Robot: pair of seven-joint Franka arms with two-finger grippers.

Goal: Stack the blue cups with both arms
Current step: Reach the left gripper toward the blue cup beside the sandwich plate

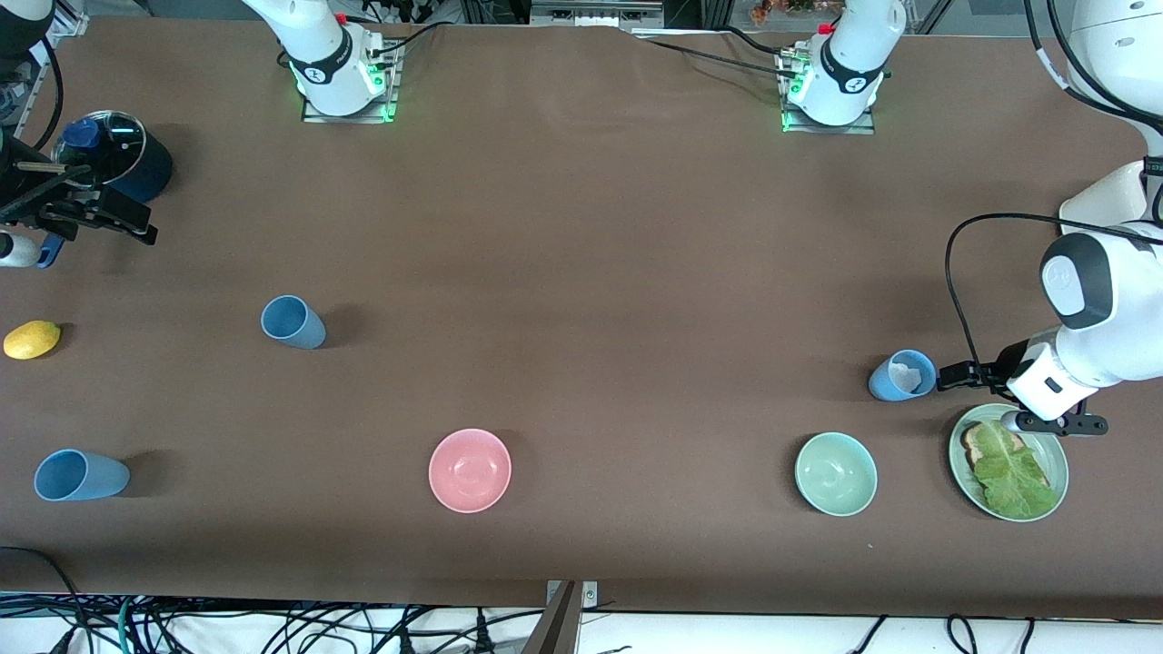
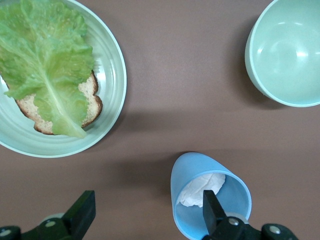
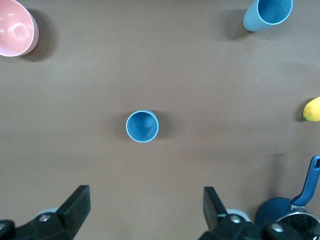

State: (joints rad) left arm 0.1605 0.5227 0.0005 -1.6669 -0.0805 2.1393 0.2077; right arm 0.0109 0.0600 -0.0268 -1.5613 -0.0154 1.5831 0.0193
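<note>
Front view: three blue cups stand on the brown counter (image 1: 581, 227). Taking the pink bowl (image 1: 470, 470) as landmark, the first blue cup (image 1: 293, 322) is farther from the camera than it and toward the right arm's end. The second blue cup (image 1: 81, 475) sits about level with the bowl, further toward that same end. The third blue cup (image 1: 901, 375), with something white inside, is toward the left arm's end, slightly farther from the camera than the bowl. There are two bowls: the pink one and a pale green bowl (image 1: 836, 473) level with it toward the left arm's end. One green plate (image 1: 967, 472) carrying toast and a lettuce leaf lies past the green bowl. One lemon (image 1: 32, 339) and one dark lidded saucepan (image 1: 118, 162) sit at the right arm's end. The left gripper (image 1: 986, 398) is between the third cup and the plate; the right gripper (image 1: 100, 218) hangs beside the saucepan.

Left wrist view: the left gripper (image 2: 147, 212) is spread wide, one finger in front of the third cup (image 2: 200, 172), nothing pinched. One plate (image 2: 111, 65) and one green bowl (image 2: 260, 65) show.

Right wrist view: the right gripper (image 3: 145, 207) is spread, holding nothing. Two cups show, the first (image 3: 142, 126) and the second (image 3: 267, 14), plus the pink bowl (image 3: 17, 27), lemon (image 3: 312, 109) and saucepan (image 3: 280, 215).
</note>
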